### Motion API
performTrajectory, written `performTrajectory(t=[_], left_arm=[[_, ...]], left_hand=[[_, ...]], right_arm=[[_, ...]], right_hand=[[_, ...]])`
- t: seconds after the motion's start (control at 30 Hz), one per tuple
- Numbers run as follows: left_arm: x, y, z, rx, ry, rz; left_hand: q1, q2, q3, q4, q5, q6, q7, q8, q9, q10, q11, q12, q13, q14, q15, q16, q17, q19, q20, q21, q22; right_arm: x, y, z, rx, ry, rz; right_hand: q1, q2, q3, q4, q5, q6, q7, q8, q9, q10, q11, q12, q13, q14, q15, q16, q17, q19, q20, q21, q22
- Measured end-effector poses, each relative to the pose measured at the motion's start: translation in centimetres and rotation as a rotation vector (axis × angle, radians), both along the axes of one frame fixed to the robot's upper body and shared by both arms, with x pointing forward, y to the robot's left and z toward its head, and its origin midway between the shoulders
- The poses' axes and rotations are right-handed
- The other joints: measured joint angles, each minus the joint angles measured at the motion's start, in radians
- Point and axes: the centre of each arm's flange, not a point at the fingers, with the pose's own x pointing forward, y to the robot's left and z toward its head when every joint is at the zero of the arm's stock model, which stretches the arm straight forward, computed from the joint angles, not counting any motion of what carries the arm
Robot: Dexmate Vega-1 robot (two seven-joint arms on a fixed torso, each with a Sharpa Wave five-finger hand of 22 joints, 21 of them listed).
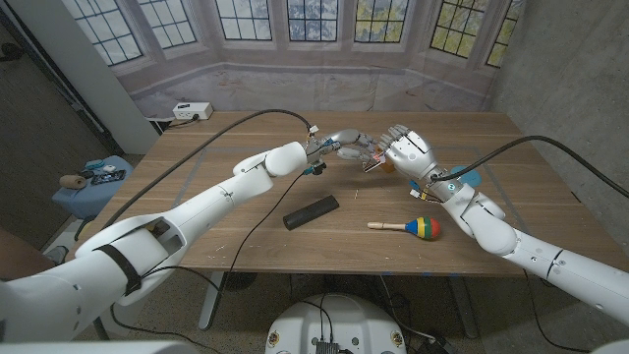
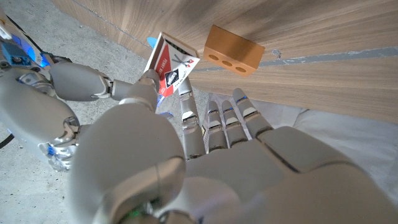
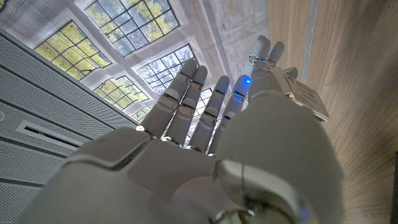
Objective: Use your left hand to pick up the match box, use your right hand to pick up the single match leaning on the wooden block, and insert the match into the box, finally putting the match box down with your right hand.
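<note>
The match box is being held above the far-centre counter, pinched by the left hand. The right hand is just beside it; grasp state cannot be told. Risk: box being knocked loose or slipping during transfer, since pinch is on edge only.

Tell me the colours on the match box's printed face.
Red and white with a black diamond mark on the match box, clearest in the left wrist view.
</note>
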Motion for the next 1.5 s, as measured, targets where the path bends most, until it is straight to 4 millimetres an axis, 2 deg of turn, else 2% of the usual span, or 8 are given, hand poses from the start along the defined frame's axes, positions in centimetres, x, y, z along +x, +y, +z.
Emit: performTrajectory(t=[0.13, 0.6, 1.5], left_arm=[[0.1, 0.09, 0.02, 0.0, 0.0, 0.002], [0.19, -0.02, 0.17, 0.0, -0.002, -0.002], [-0.27, -0.32, 0.38, 0.01, -0.023, -0.006]], left_hand=[[0.0, 0.0, 0.0, 0.0, 0.0, 0.0, 0.0, 0.0, 0.0, 0.0, 0.0, 0.0, 0.0, -0.002, 0.002, 0.0, 0.0, 0.0, 0.0, 0.0, 0.0], [0.0, 0.0, 0.0, 0.0, 0.0, 0.0, 0.0, -0.001, -0.001, 0.0, 0.0, 0.0, 0.0, -0.002, 0.002, 0.0, 0.0, -0.005, -0.006, 0.0, 0.0], [0.0, 0.0, 0.0, 0.0, 0.0, -0.007, -0.003, -0.004, 0.0, 0.0, 0.0, 0.0, 0.0, -0.002, 0.002, 0.0, 0.0, -0.005, -0.005, 0.0, 0.0]], right_arm=[[0.03, -0.01, 0.04, 0.004, -0.001, -0.004], [-0.18, 0.07, 0.05, 0.014, -0.007, -0.008], [-0.84, -0.14, -0.19, 0.043, -0.027, -0.012]], right_hand=[[0.0, 0.0, 0.0, 0.0, 0.0, -0.011, 0.003, -0.008, -0.005, -0.005, -0.005, 0.0, 0.0, -0.002, -0.002, 0.0, 0.0, -0.002, 0.002, 0.0, 0.0], [-0.004, -0.004, 0.0, 0.0, 0.004, -0.034, 0.013, -0.021, -0.005, -0.025, 0.003, 0.0, 0.0, -0.011, 0.004, 0.0, 0.0, -0.007, 0.0, 0.0, 0.0], [-0.004, -0.004, -0.003, 0.003, 0.004, -0.041, 0.02, -0.025, -0.005, -0.029, 0.0, 0.0, 0.0, -0.019, 0.006, 0.0, 0.009, -0.007, 0.0, 0.0, 0.0]])
